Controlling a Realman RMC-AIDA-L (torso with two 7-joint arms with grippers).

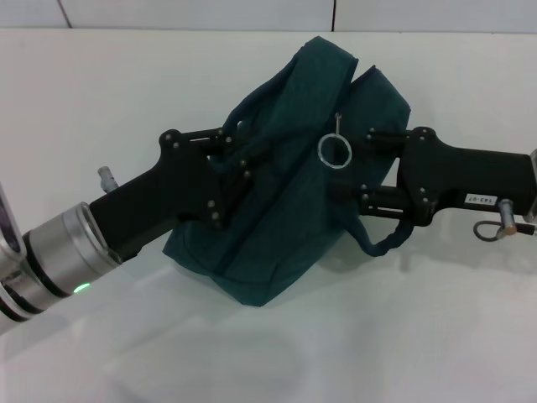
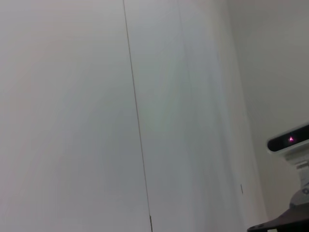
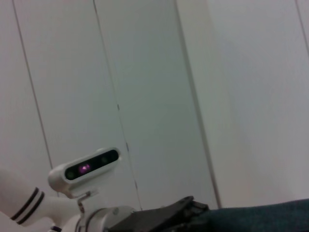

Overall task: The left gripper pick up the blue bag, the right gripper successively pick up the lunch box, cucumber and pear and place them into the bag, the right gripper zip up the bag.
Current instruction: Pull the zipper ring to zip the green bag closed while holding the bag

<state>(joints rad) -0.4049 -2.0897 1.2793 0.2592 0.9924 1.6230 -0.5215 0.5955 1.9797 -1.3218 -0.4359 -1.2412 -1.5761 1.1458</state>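
Note:
The blue bag (image 1: 285, 210) sits tilted in the middle of the white table, its top pulled together, with its silver ring pull (image 1: 334, 152) lying on the upper side. My left gripper (image 1: 237, 172) reaches in from the left and is shut on the bag's handle strap near its top. From the right, my right gripper (image 1: 352, 164) stands open, one finger above and one below the bag's end, just beside the ring pull. A strip of the bag's fabric (image 3: 270, 217) shows in the right wrist view. The lunch box, cucumber and pear are out of view.
The second handle loop (image 1: 386, 242) hangs down under my right gripper. White table (image 1: 101, 92) spreads around the bag, with a wall seam behind it. Both wrist views show mostly wall panels and the other arm's wrist camera (image 3: 84, 169).

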